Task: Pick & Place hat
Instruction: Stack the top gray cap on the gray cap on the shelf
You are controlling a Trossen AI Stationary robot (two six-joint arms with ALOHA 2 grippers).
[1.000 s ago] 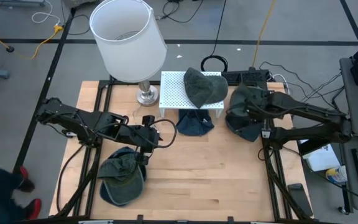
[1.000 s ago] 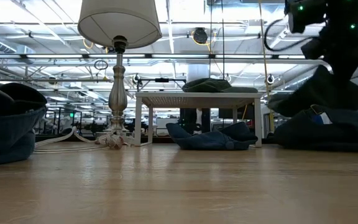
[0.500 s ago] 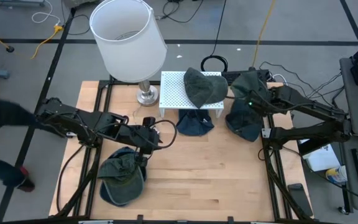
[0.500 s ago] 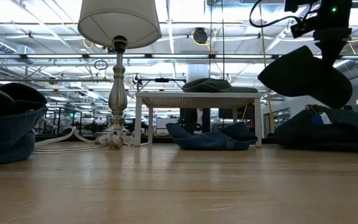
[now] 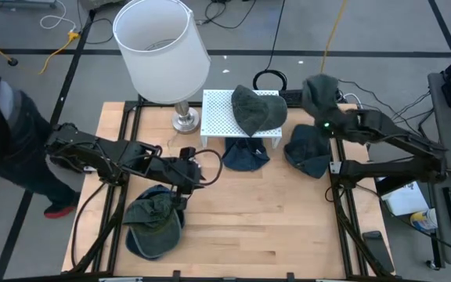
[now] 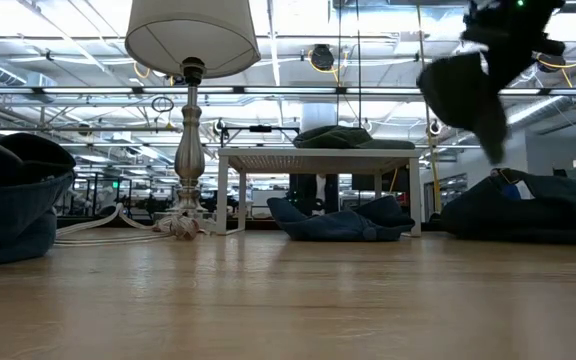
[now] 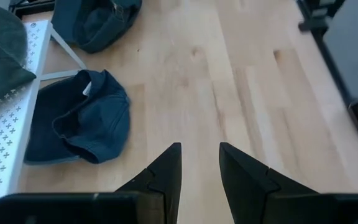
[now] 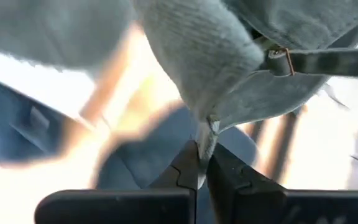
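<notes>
My right gripper [image 5: 326, 117] is shut on a dark green hat [image 5: 320, 92], high above the table's far right part; the low view shows the hat [image 6: 463, 88] hanging in the air. A second green hat [image 5: 255, 106] lies on top of the white perforated stand [image 5: 218, 117]. A blue hat [image 5: 245, 155] lies under the stand, and another blue hat [image 5: 307, 150] lies on the table below my right gripper. My left gripper [image 7: 200, 160] is open and waits over the table's middle, beside a green hat on a blue one [image 5: 154, 222]. My right gripper pinches the green hat between its two fingers by a fold of its edge [image 8: 205, 127], close to the back strap and buckle [image 8: 278, 55]. The hat [image 6: 488, 120] is lifted clear of the table and hangs loose from the fingers.
A lamp with a white shade [image 5: 160, 48] stands at the far left, its base [image 5: 184, 120] beside the stand. A person [image 5: 10, 137] moves past the table's left edge. Bare wood [image 5: 257, 219] lies in the near middle and right.
My right gripper has risen and moved toward the table's far edge, still shut, carrying the green hat up off the blue hat on the right. The hat has swung and turned as it rose. A person has walked along the table's left side.
</notes>
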